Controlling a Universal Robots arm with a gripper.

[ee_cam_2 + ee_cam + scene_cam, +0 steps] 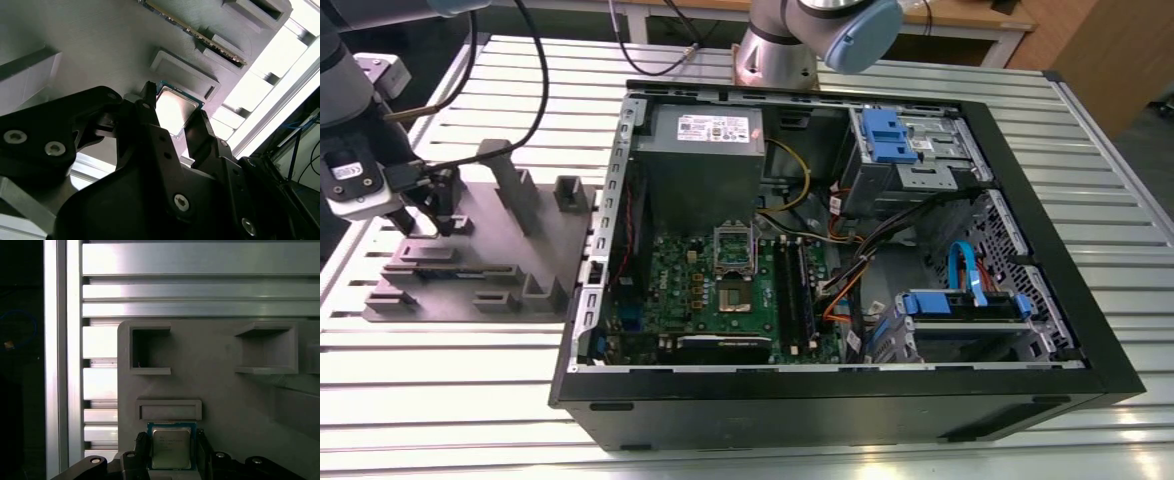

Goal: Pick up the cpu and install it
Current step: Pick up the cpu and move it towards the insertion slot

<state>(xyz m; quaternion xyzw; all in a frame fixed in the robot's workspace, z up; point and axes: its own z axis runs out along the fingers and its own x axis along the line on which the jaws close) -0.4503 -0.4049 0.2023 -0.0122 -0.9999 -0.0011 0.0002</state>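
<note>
While the gripper is sitting low over the grey fixture block at the exterior view's left, the pick-up step is in hand. In the first wrist view the cpu is lying flat on the block, metal top up. In the second wrist view the fingers are pinching its opposite edges, seemingly in contact. I judge it is not lifted yet. The next move is calling for a straight, level lift. The motherboard socket is sitting well apart inside the open computer case.
</note>
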